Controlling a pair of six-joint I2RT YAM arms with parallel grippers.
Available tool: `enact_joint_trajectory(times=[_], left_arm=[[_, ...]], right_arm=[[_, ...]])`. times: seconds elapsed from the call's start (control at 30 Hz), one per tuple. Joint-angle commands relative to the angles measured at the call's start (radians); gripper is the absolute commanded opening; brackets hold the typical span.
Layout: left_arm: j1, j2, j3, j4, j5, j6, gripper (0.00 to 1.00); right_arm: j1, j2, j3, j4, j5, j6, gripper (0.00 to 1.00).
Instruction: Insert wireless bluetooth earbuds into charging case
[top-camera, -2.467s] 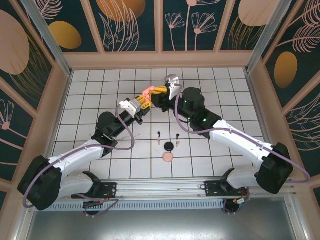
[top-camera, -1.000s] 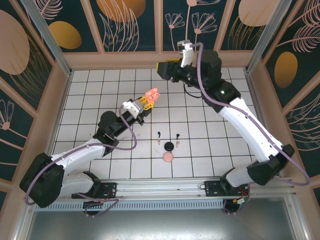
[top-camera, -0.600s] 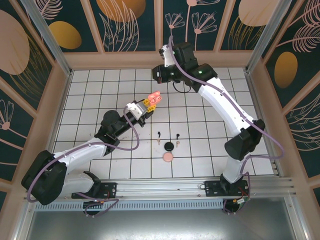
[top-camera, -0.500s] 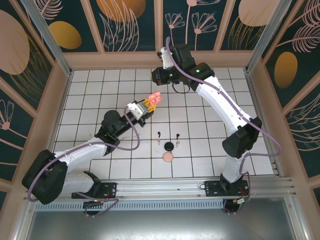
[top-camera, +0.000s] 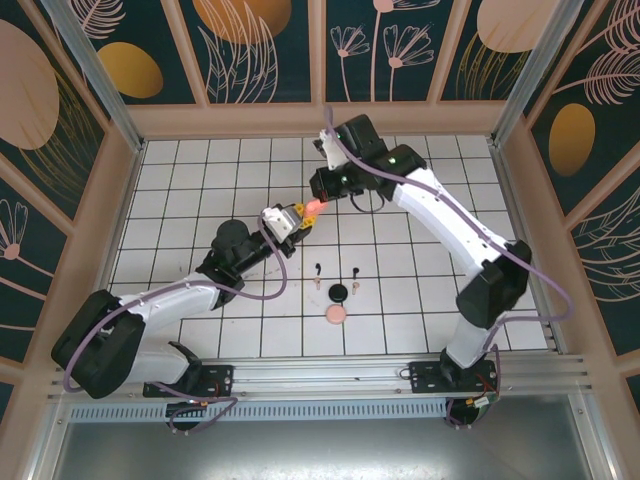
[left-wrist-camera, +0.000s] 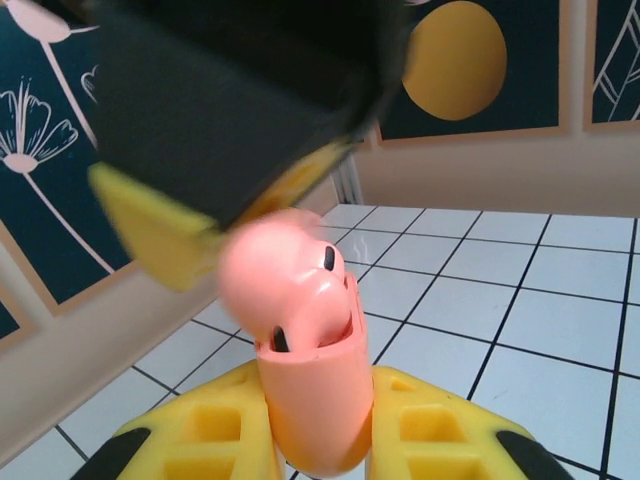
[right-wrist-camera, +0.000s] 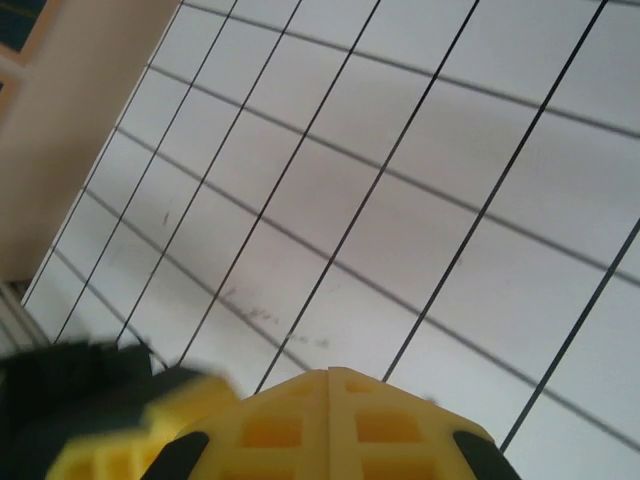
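Left hand grasps the open pink charging case; right hand, seemingly clenched, touches it.

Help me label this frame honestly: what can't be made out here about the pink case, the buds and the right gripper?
1. Right wrist view: the yellow-fingered right gripper is cut off by the bottom edge, so what it touches is unseen.
2. Left wrist view: that gripper, blurred, covers the lid of the open pink plastic charging case. Whether buds sit inside is unclear.
3. Top view: the tiny black short-stemmed earbuds are too small to show which way they face.
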Motion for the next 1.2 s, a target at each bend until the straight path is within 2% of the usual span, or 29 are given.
enact_joint_trajectory(times=[0.0, 0.03, 0.1, 0.2, 0.33, 0.37, 0.47, 0.6, 0.7, 0.83, 0.97, 1.17], left_arm=[[0.002, 0.002, 0.040, 0.099, -0.035, -0.030, 0.00], [0.004, 0.003, 0.040, 0.103, -0.036, -0.035, 0.00], [0.003, 0.010, 0.044, 0.102, -0.034, -0.042, 0.00], [0.002, 0.022, 0.045, 0.094, -0.041, -0.066, 0.00], [0.003, 0.059, 0.056, 0.056, -0.079, -0.125, 0.00], [0.002, 0.073, 0.066, 0.031, -0.083, -0.144, 0.00], [0.003, 0.119, 0.087, -0.001, -0.081, -0.210, 0.00], [0.006, 0.199, 0.118, -0.024, -0.067, -0.320, 0.00], [0.020, 0.272, 0.184, -0.100, -0.021, -0.410, 0.00], [0.061, 0.403, 0.311, -0.228, 0.094, -0.537, 0.00], [0.111, 0.532, 0.393, -0.250, 0.226, -0.667, 0.00], [0.144, 0.668, 0.507, -0.329, 0.345, -0.743, 0.00]], right_arm=[[0.034, -0.132, -0.120, 0.024, -0.031, 0.041, 0.00], [0.031, -0.163, -0.157, 0.047, -0.034, 0.054, 0.00], [0.027, -0.221, -0.212, 0.089, 0.038, 0.105, 0.00], [-0.023, -0.335, -0.312, 0.193, 0.104, 0.203, 0.03], [-0.087, -0.471, -0.460, 0.328, 0.146, 0.302, 0.17], [-0.093, -0.485, -0.483, 0.341, 0.151, 0.314, 0.22], [-0.097, -0.510, -0.548, 0.367, 0.163, 0.342, 0.27], [-0.096, -0.522, -0.650, 0.410, 0.206, 0.386, 0.29], [-0.097, -0.527, -0.724, 0.446, 0.233, 0.418, 0.34], [-0.097, -0.525, -0.789, 0.473, 0.265, 0.450, 0.41], [-0.098, -0.521, -0.822, 0.481, 0.284, 0.465, 0.43], [-0.098, -0.515, -0.838, 0.493, 0.296, 0.473, 0.43]])
